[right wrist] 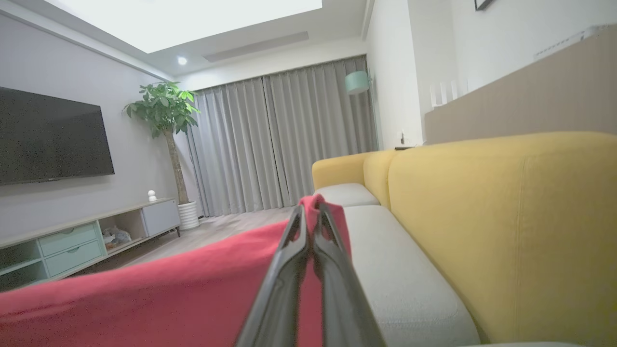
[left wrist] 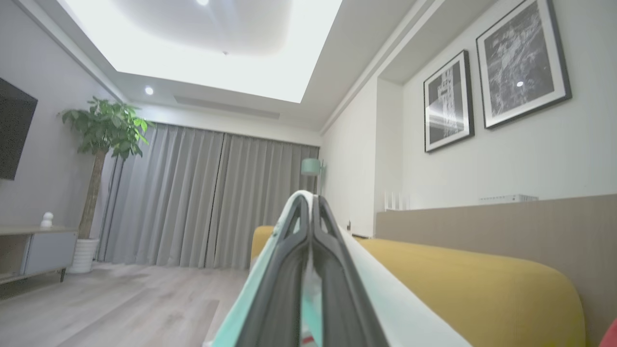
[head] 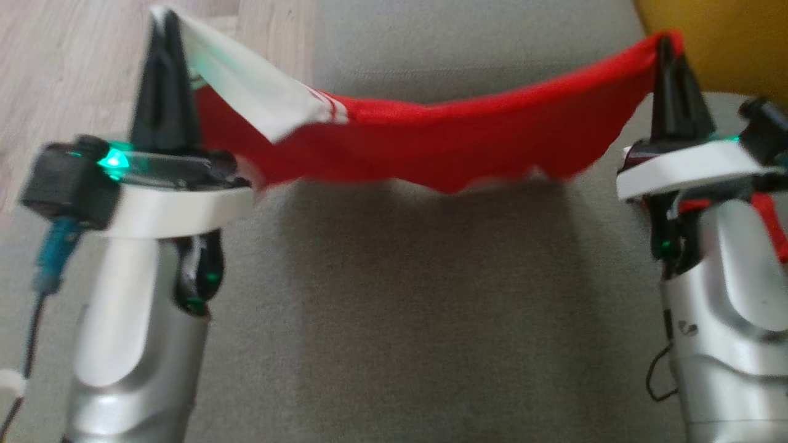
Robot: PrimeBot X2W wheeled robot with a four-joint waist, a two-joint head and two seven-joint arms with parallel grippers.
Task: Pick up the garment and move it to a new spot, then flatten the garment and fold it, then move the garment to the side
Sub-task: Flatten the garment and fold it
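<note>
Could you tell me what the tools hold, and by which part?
Both hold the red garment: left tool pinches its white part, right tool a red edge.

Red garment [head: 431,147] with a white, thinly red-striped panel at its left end; raised by both upper corners, stretched wide, sagging mid-span, lower edge hanging above the grey seat [head: 394,307].
</note>
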